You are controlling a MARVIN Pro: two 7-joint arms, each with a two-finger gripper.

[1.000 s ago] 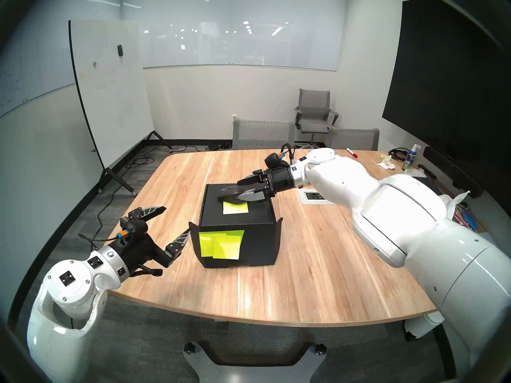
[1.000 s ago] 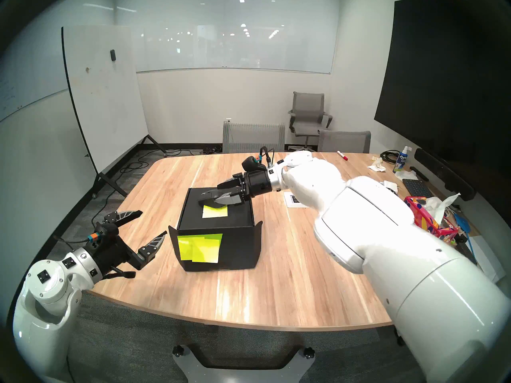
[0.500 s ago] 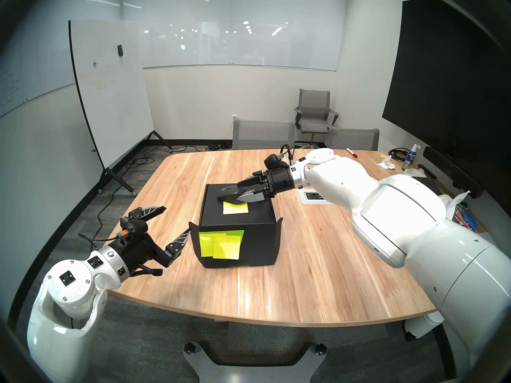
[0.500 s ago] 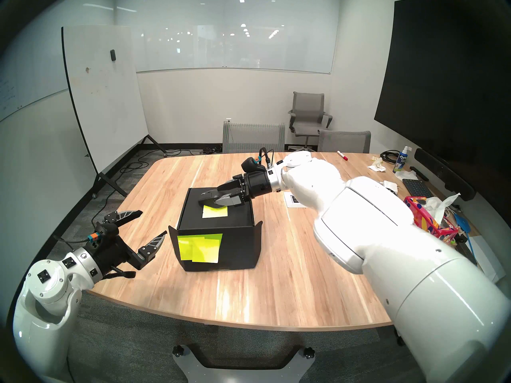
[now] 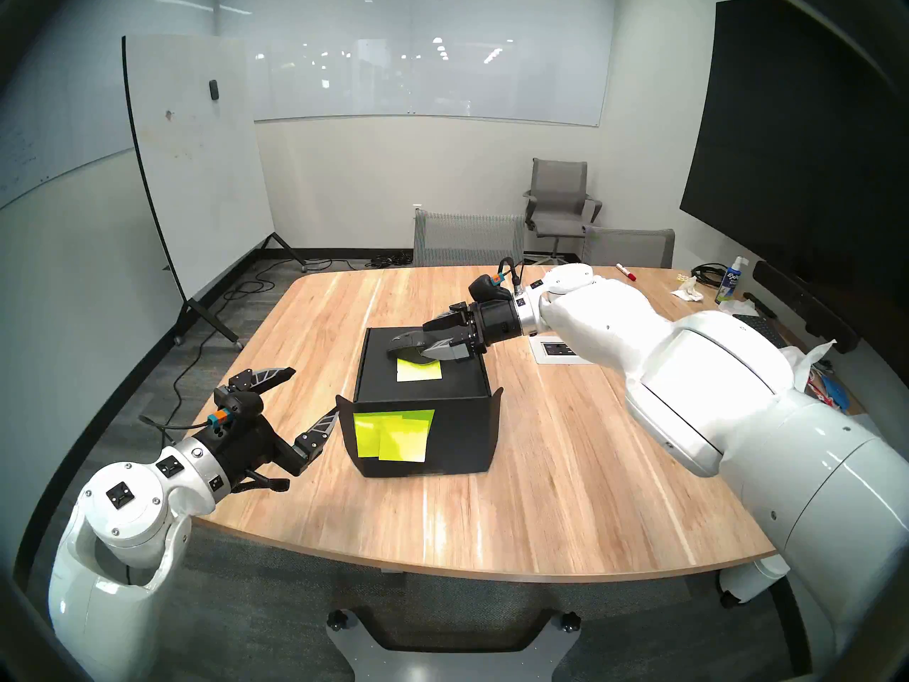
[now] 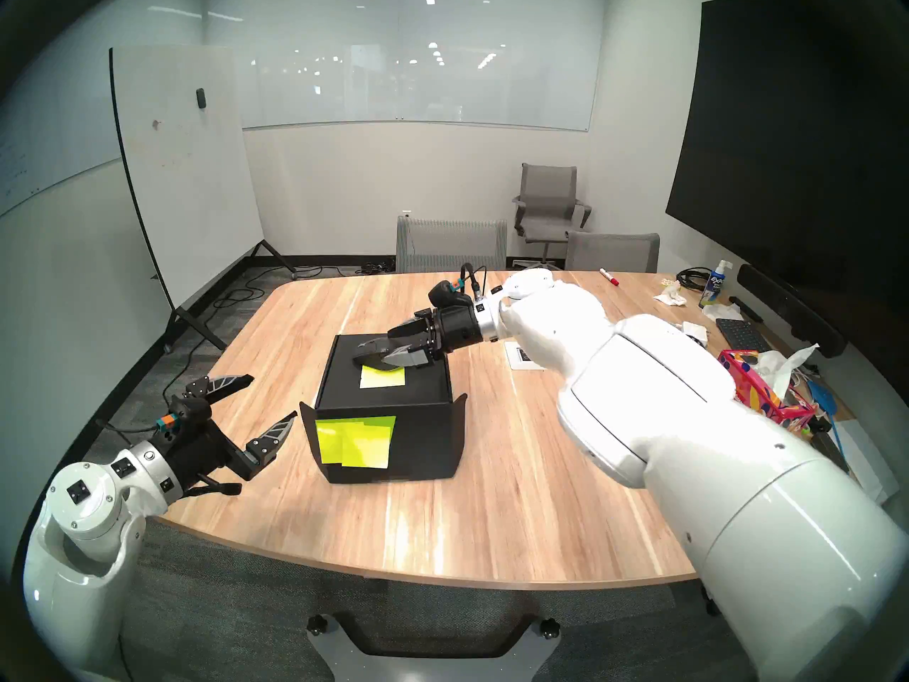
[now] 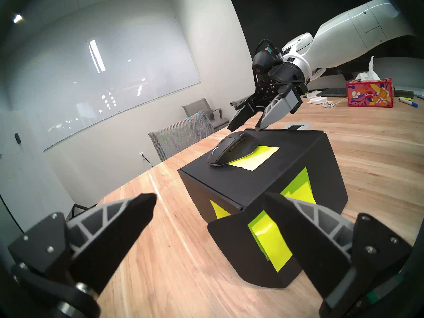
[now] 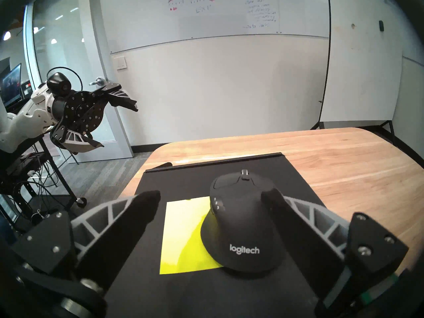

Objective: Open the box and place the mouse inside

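Wooden tabletop (image 5: 541,469) carries the closed box (image 5: 423,420); the mouse (image 8: 243,221) sits on its lid at 12 o'clock. Right jaws (image 8: 211,202) gape around it off-centre, gripping nothing; left jaws (image 7: 206,205) hang open. A lopsided pinch could knock the mouse off.

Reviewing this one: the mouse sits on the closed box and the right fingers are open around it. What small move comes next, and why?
Probably close the right gripper on the mouse. The mouse rests on the shut lid of the box, partly over a yellow sticky note, so the lid cannot swing up until it is lifted off. The fingers already stand on either side, apparently not gripping.
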